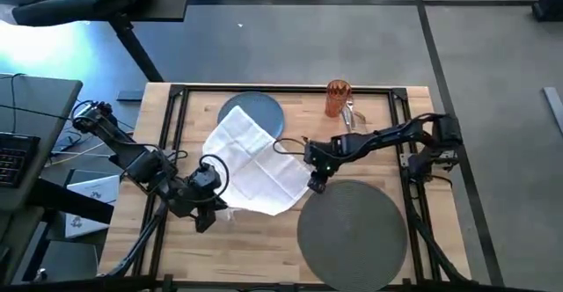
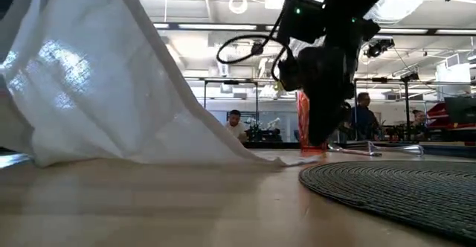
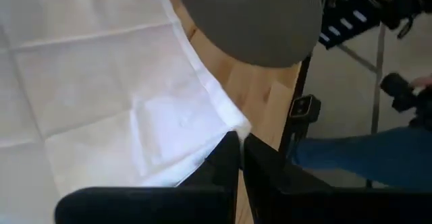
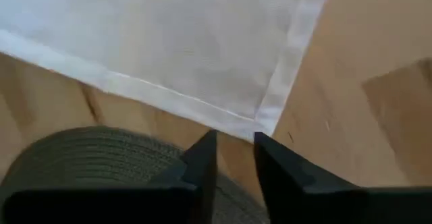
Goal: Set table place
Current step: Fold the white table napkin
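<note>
On the butcher-block bench [image 1: 264, 239], the left end effector [image 3: 237, 158] is pinching a hemmed corner of the white cloth napkin [image 1: 255, 164], lifting that side into a soft, creased drape that is partly covering the round blue plate [image 1: 260, 109]. The right end effector [image 4: 235, 158] is poised with fingers slightly parted over the napkin's opposite corner, beside the ribbed, round grey mat [image 1: 352, 232]. The orange tumbler [image 1: 338, 97] is standing upright near the far edge.

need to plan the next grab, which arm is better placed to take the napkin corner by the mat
Right. The right gripper hangs open just over the napkin corner beside the mat. The left gripper is shut on the opposite edge.
</note>
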Controlling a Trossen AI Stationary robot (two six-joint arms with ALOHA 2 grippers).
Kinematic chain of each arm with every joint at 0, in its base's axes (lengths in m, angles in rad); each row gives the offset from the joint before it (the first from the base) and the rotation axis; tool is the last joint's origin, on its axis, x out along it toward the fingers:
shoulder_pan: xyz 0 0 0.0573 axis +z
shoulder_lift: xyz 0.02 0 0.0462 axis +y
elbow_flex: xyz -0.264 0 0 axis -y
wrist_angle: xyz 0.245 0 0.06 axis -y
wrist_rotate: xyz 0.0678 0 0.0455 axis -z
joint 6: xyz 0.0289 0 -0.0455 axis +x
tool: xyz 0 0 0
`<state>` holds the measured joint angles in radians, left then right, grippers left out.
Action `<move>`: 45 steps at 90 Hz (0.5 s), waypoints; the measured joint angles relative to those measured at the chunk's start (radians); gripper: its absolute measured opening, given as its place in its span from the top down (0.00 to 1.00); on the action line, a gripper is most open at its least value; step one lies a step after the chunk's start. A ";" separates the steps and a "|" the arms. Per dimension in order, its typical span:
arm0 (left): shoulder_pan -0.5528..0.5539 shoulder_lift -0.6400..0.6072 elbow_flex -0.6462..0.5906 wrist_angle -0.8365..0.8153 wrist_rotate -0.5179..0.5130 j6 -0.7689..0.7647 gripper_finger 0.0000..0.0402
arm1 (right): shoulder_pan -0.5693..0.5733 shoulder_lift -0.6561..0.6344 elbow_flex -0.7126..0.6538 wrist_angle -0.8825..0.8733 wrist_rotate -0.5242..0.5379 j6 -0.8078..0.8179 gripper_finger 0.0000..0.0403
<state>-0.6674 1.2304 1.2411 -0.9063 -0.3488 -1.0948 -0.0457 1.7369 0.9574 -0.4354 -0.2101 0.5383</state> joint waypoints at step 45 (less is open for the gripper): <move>0.002 0.000 0.000 -0.021 -0.058 0.143 1.00 | 0.013 0.075 -0.070 0.235 0.000 0.279 0.98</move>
<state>-0.6659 1.2304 1.2411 -0.9276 -0.4071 -0.9520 -0.0329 1.8118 0.8875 -0.2000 -0.2101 0.8172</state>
